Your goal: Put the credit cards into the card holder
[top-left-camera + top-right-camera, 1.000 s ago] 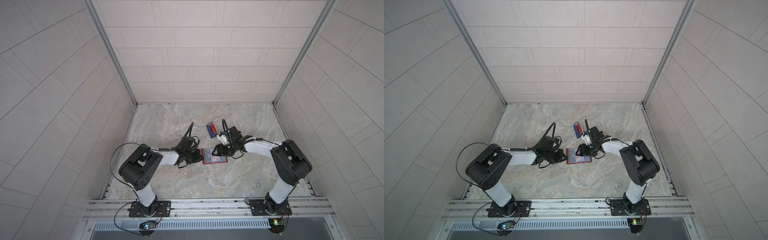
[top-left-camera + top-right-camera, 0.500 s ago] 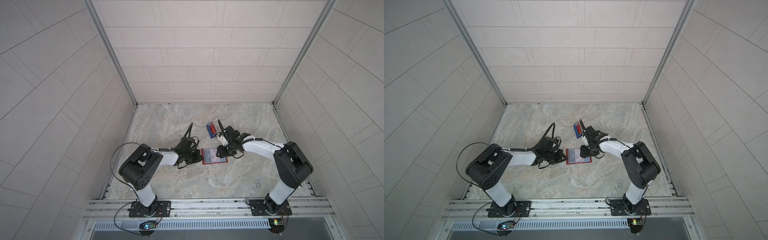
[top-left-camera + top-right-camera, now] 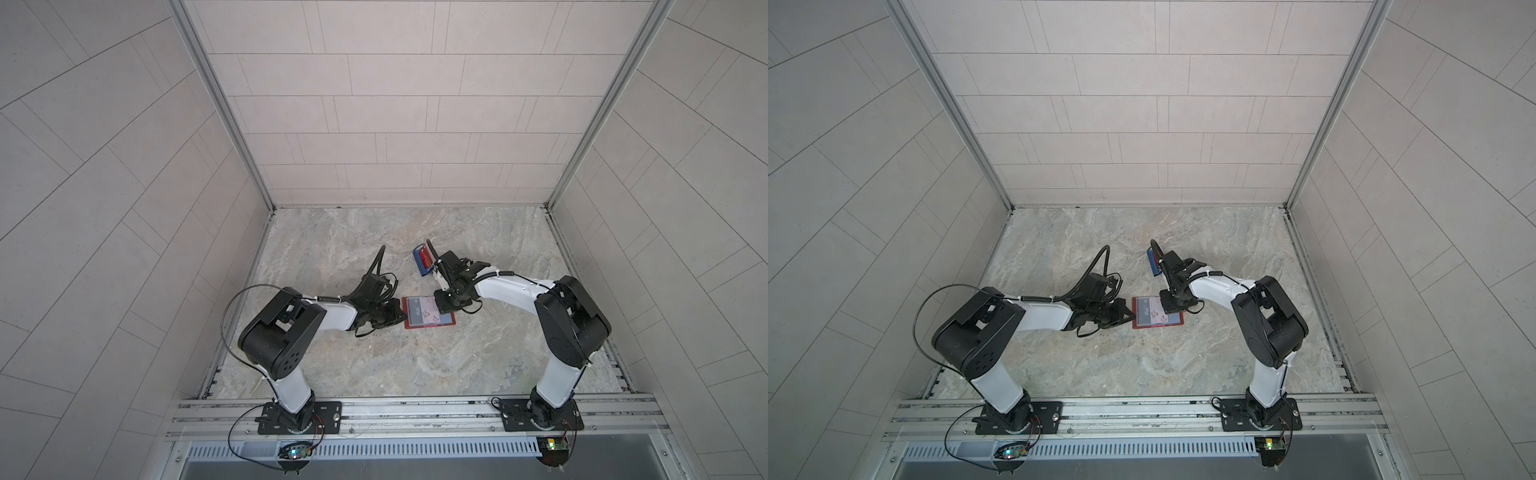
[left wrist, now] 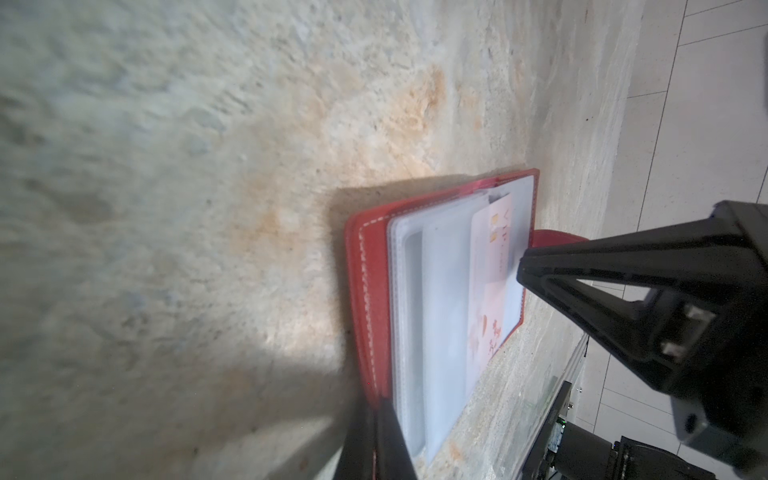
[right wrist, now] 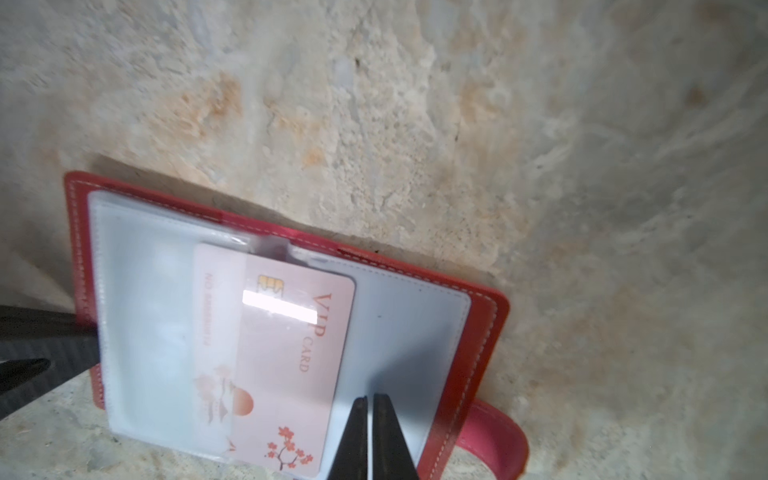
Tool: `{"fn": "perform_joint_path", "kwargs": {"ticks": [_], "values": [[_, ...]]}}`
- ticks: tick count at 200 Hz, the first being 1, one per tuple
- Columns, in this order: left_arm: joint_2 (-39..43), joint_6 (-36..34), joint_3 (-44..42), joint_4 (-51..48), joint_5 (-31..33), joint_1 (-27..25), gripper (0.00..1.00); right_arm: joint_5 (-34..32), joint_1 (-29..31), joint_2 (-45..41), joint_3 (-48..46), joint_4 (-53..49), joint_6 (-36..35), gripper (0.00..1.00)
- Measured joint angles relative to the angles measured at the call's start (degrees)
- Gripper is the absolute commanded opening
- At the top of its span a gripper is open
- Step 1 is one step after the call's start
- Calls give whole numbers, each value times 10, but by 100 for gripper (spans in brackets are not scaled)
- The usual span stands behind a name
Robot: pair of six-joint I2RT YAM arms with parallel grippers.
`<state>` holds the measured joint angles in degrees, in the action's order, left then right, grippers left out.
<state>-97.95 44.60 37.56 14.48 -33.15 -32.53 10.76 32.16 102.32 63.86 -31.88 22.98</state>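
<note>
the red card holder point(image 3: 428, 327) lies open and flat on the marble worktop point(image 3: 415, 365) between the two arms. a pale card point(image 5: 286, 357) lettered "vip card" sits partly inside a clear sleeve point(image 5: 166, 332), and its lettered side lies bare over the facing page. the left pincer point(image 4: 378, 432) is clamped on the stitched edge of the holder's cover, on the side away from the snap tab point(image 5: 494, 436), which we read as pinning the holder down. the right pincer point(image 5: 368, 432) is drawn narrow with nothing between its jaws, its tips just beside the card's exposed edge, over the bare page. we judge the card to be light, stiff and slick, so it should slide if pushed squarely on that edge. it may skew or jam at the sleeve's mouth if the push lands near a corner. a closed tip set against the middle of the edge looks like the safest contact, and pinching would only be needed to lift it. the sleeves look soft and floppy and could buckle or ride along with the card, and the cover seems limp enough to drag without the clamp. behind, near the right arm, a small blue stand point(image 3: 421, 271) holds a red card point(image 3: 424, 259) standing in it, where the free top edge looks like the place to take hold.
</note>
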Motion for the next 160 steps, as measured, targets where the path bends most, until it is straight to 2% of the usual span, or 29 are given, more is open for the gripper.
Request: {"fn": "perform_joint_path", "kwargs": {"ticks": [48,160], "values": [[-1,0,0,2,-1,0,0,0,6,16,15,-6,-1,8],[-1,3,0,2,-1,0,0,95,5,30,10,47,11,7]]}}
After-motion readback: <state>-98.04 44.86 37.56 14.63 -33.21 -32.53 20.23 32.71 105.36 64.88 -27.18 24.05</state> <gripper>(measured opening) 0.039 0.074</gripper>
